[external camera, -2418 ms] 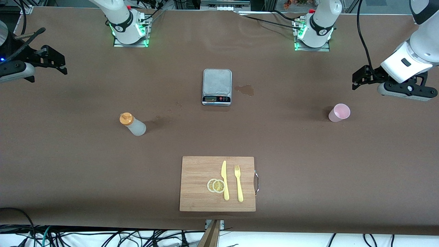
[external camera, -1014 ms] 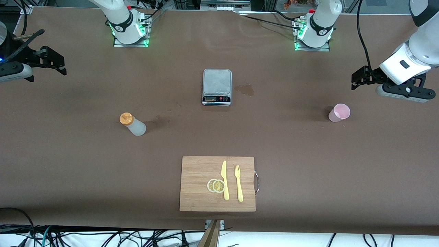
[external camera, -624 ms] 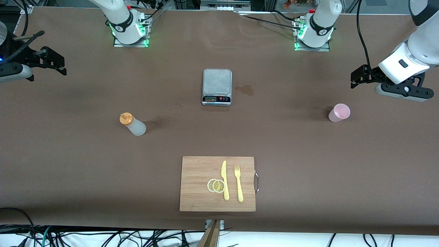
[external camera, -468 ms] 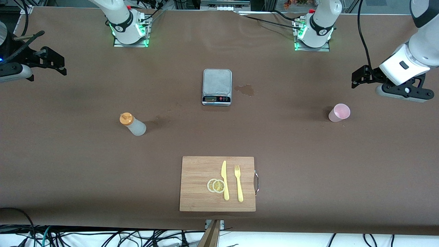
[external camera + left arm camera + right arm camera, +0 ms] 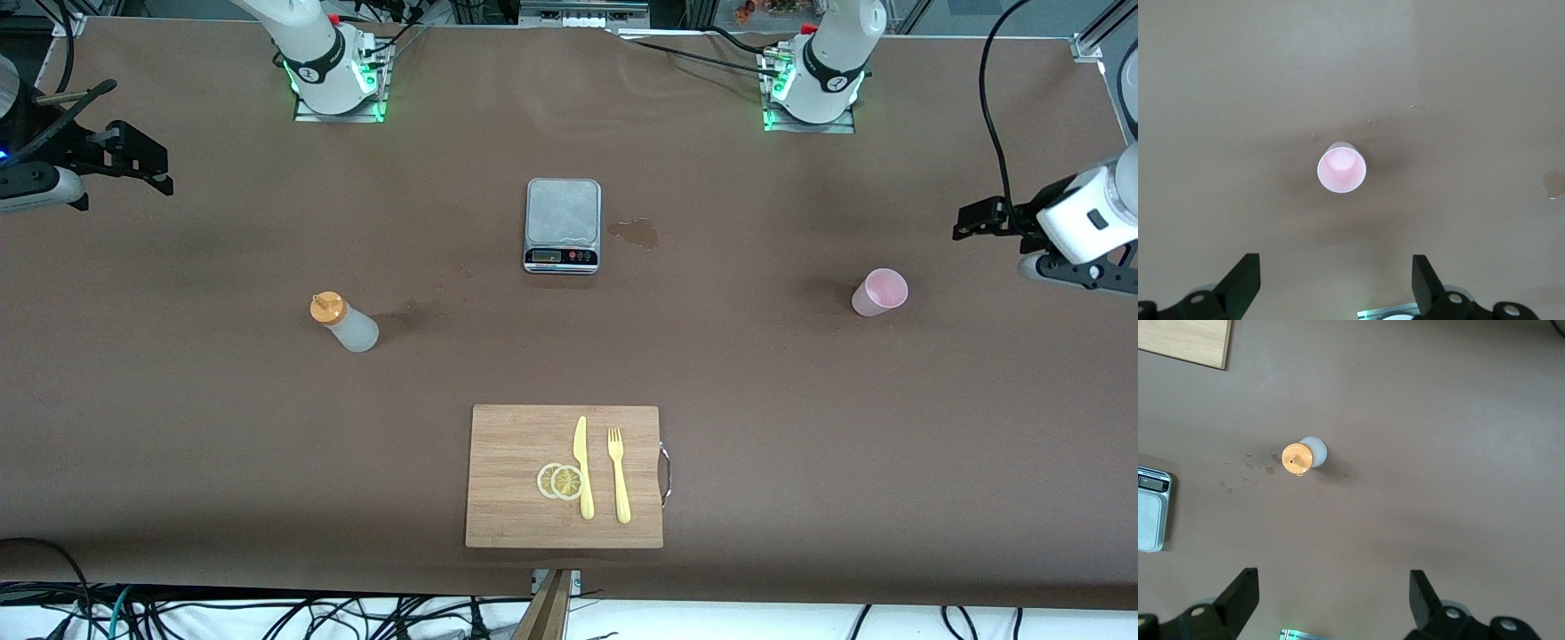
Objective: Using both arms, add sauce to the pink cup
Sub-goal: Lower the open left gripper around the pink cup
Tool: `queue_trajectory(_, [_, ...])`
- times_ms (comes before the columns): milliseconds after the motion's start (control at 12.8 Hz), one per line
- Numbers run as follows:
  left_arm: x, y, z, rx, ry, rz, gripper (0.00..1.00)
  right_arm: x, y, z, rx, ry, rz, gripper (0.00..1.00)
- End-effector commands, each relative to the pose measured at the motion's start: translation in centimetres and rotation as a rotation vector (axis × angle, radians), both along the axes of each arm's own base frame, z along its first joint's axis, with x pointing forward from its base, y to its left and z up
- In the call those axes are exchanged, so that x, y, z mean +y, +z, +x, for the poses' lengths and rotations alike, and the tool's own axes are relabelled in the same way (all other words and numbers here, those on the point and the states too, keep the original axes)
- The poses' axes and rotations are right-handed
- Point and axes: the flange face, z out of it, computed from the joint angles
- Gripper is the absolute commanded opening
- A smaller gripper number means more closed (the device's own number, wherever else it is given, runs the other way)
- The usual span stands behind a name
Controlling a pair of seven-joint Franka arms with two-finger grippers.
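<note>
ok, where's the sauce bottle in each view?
Front view: sauce bottle stands upright toward the right arm's end, nearer the camera than the scale.
Right wrist view: bottle near centre, orange cap up.
Left wrist view: not in it.
Shared landmark: the scale shows in both the front and right wrist views.

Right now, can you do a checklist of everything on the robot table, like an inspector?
Surface: brown table, with a wet stain beside the scale.
Job's things: sauce bottle upright toward the right arm's end; pink cup upright toward the left arm's end, looks empty.
Clutter: scale mid-table; cutting board nearest the front camera, carrying lemon slices, knife and fork.
Grippers: left gripper open, up beside the cup; right gripper open, waiting at its table end.
Cables: black ones along both arms and below the table's front edge.
Surroundings: metal frame at the edges.
</note>
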Motion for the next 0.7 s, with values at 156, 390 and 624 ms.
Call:
queue_trajectory(156, [3.7, -9.7, -1.9, 0.015, 0.007, -0.014, 1.00, 0.0, 0.3, -0.3, 0.004, -0.010, 0.009, 1.00])
queue_trajectory(390, [3.6, -15.2, -3.1, 0.025, -0.073, -0.031, 1.00, -1.2, 0.2, -0.3, 0.019, -0.016, 0.060, 1.00])
queue_trajectory(624, [4.9, -19.6, -3.4, 0.054, -0.080, -0.089, 0.98, 0.5, -1.2, 0.4, 0.045, 0.083, 0.054, 1.00])
